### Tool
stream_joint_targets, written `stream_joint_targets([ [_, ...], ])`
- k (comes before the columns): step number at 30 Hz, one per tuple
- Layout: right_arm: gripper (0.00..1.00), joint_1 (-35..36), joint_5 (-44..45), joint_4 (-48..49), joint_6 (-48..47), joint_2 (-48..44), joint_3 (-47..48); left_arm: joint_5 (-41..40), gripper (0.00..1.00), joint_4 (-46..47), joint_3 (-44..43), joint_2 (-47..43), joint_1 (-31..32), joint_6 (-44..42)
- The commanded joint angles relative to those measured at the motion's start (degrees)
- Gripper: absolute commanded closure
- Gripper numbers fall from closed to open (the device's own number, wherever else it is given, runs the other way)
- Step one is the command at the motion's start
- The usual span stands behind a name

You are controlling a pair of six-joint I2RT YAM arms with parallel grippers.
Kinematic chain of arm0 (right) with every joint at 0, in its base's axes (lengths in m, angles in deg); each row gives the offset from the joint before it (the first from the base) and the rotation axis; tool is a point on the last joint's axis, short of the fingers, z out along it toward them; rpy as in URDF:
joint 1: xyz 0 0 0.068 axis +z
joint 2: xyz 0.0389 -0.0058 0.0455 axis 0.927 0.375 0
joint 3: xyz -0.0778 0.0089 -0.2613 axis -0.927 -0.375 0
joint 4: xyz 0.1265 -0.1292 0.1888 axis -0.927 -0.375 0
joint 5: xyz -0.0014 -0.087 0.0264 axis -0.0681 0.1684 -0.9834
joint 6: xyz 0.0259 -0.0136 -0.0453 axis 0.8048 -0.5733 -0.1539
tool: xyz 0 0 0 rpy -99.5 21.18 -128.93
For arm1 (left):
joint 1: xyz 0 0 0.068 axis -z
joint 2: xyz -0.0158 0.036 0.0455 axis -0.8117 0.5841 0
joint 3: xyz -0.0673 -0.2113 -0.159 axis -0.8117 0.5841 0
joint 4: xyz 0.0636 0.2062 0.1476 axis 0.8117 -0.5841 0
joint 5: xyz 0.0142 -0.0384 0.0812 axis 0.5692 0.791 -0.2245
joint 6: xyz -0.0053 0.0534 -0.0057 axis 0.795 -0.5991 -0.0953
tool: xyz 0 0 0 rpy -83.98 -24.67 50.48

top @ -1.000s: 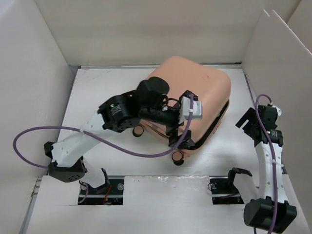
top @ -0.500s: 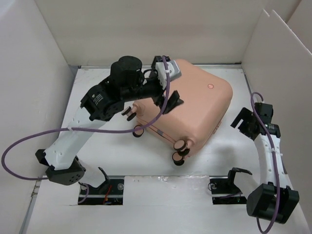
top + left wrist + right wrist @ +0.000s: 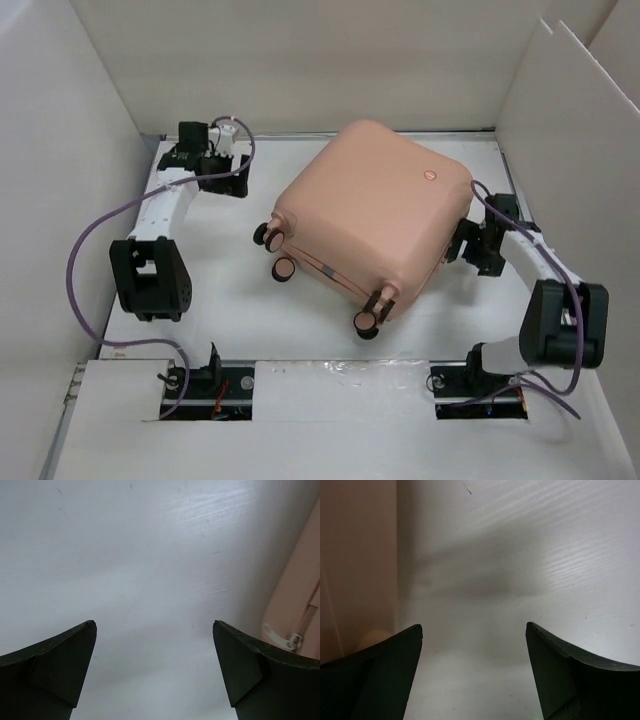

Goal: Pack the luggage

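The luggage (image 3: pixel 375 215), a salmon-pink hard-shell case, lies shut and flat in the middle of the white table, turned at an angle. Its black wheels (image 3: pixel 366 322) point toward the near left. My left gripper (image 3: pixel 228 184) stands open at the far left, apart from the case. In the left wrist view the left gripper (image 3: pixel 154 625) holds nothing, and the luggage (image 3: pixel 300 595) with its zipper pull (image 3: pixel 283 638) shows at the right edge. My right gripper (image 3: pixel 466 245) is open close beside the case's right side. In the right wrist view the right gripper (image 3: pixel 474 626) is empty, with the luggage (image 3: pixel 355 555) at the left.
White walls (image 3: pixel 300 60) enclose the table on the left, back and right, with a slanted board (image 3: pixel 570 110) at the far right. Purple cables (image 3: pixel 90 250) loop from both arms. Two cut-out slots (image 3: pixel 205 385) lie along the near edge.
The left arm swung off the top of the luggage and back to the far left. The luggage now lies fully shut. The right gripper moved in beside the case's right side.
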Motion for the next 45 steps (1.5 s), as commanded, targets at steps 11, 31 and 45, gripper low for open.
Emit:
stream_joint_targets([
  [11, 0.14, 15.2, -17.1, 0.3, -16.0, 38.6, 60.3, 15.0, 0.0, 13.2, 22.2, -11.7, 4.7, -5.9],
  [31, 0.11, 7.1, -19.6, -2.3, -23.6, 23.8, 58.9, 16.5, 0.0, -16.8, -6.1, -19.5, 5.9, -54.8],
  [45, 0.08, 6.9, -24.2, 0.3, -22.5, -9.2, 22.9, 4.4, 0.0, -16.4, 23.7, -39.1, 41.8, -89.3],
])
